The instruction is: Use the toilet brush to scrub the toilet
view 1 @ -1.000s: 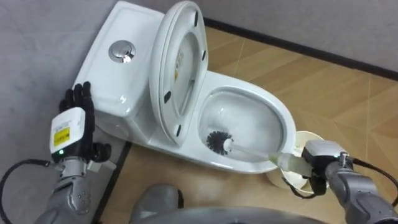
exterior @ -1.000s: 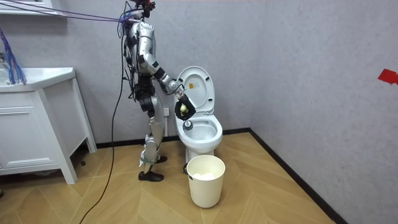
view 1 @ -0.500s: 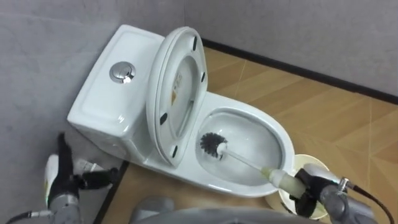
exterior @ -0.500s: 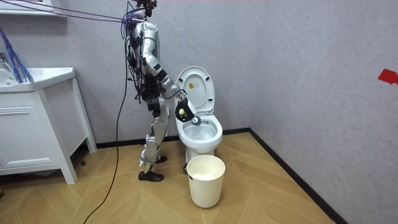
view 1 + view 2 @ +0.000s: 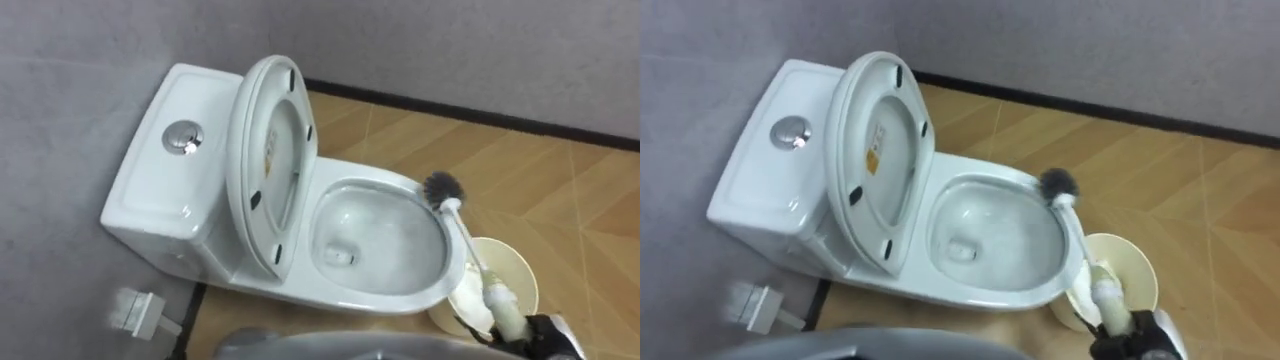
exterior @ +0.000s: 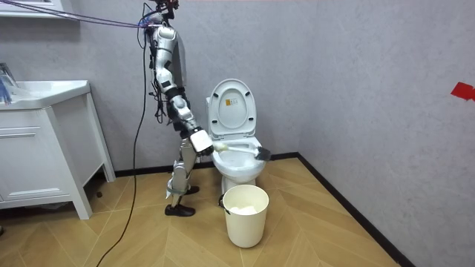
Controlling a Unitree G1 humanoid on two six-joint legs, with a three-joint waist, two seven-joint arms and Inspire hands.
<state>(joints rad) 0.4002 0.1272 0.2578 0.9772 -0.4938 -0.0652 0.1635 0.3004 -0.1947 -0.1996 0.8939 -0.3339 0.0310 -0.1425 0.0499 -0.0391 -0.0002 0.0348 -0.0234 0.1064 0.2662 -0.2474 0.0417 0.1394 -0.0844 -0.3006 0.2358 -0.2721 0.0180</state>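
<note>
The white toilet (image 5: 160,195) stands against the grey wall with its lid and seat (image 5: 268,150) raised. Its bowl (image 5: 372,298) holds nothing but a little water. A toilet brush (image 5: 442,186) with a black bristle head and a white handle hangs in the air just over the bowl's right rim. The handle slants down to my right hand (image 5: 552,340), which is shut on its thick end at the bottom right edge. In the room view I stand beside the toilet, and my right hand (image 6: 200,140) holds the brush (image 6: 263,153) level above the bowl.
A cream waste bucket (image 5: 520,280) stands on the wooden floor right of the bowl, under the brush handle. A small white fitting (image 5: 140,310) lies by the wall at lower left. A white vanity cabinet (image 6: 44,148) stands at the room view's left.
The brush has come up out of the bowl and swung right, over the rim. My left hand has dropped out of the eye view. The eye view has shifted.
</note>
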